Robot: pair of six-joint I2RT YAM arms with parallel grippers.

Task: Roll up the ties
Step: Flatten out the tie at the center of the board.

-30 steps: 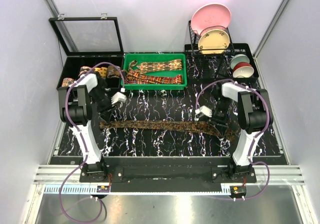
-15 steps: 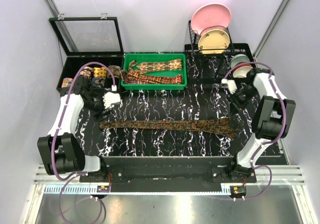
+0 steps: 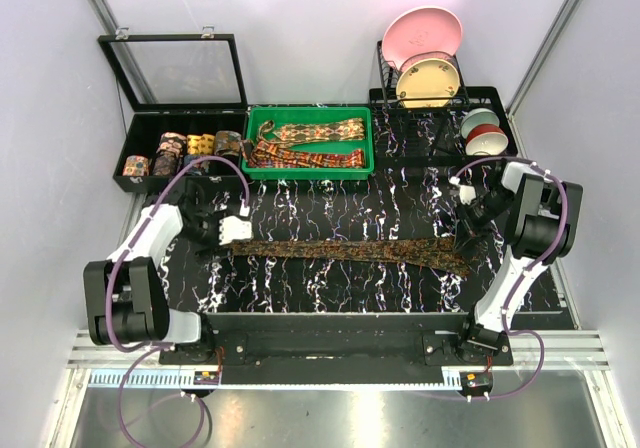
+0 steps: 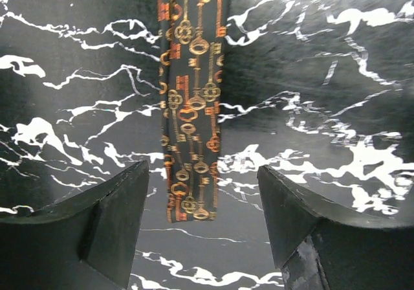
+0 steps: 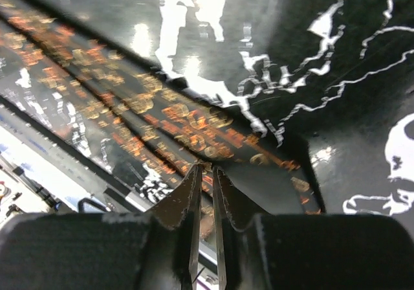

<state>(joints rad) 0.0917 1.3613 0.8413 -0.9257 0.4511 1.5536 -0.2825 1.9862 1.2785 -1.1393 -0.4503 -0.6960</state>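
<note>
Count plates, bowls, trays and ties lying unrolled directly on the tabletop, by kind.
Plates: 2, the pink plate and the cream plate
Bowls: 3 visible, the grey-green bowl, the red bowl and the white bowl
Trays: 1, the green tray
Unrolled ties: 1, the key-pattern tie
Total: 7

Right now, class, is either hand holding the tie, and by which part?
Left hand open astride the tie near its narrow end, holding nothing. Right hand shut at the wide end; grip unclear.
</note>
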